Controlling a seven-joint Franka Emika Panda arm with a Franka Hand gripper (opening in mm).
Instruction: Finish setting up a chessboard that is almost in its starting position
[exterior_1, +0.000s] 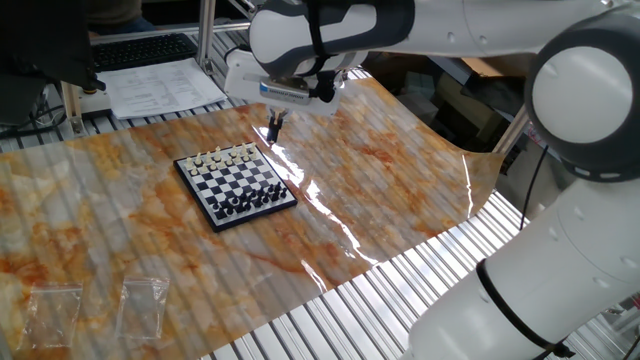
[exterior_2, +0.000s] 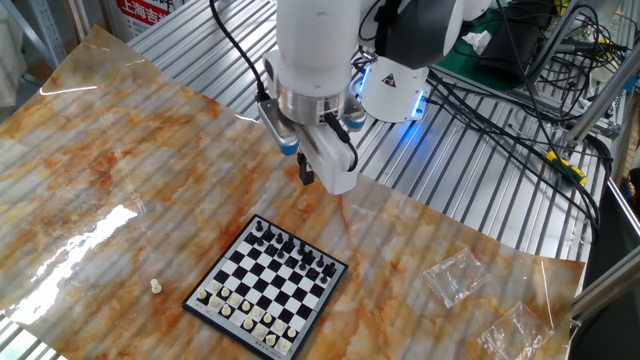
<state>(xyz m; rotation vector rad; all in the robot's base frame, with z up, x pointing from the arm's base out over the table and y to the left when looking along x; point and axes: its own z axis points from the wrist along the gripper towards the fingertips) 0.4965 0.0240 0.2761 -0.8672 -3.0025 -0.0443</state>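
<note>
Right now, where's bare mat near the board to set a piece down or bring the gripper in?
Wide bare mat lies beyond the chessboard on the side away from the two plastic bags, apart from one loose white piece. The strip between board and bags is bare too. The gripper hangs above the black-piece edge, crowding that side.

Legible Chinese text on a red sign

Bright, even overhead light fills both views, throwing white glare streaks on the glossy marbled orange plastic sheet (exterior_1: 330, 215) (exterior_2: 95, 225), soft shadows under the small black-and-white checkered chessboard (exterior_1: 236, 184) (exterior_2: 266, 286), and a blue glow at the white robot base (exterior_2: 400, 85); focus is sharp.
</note>
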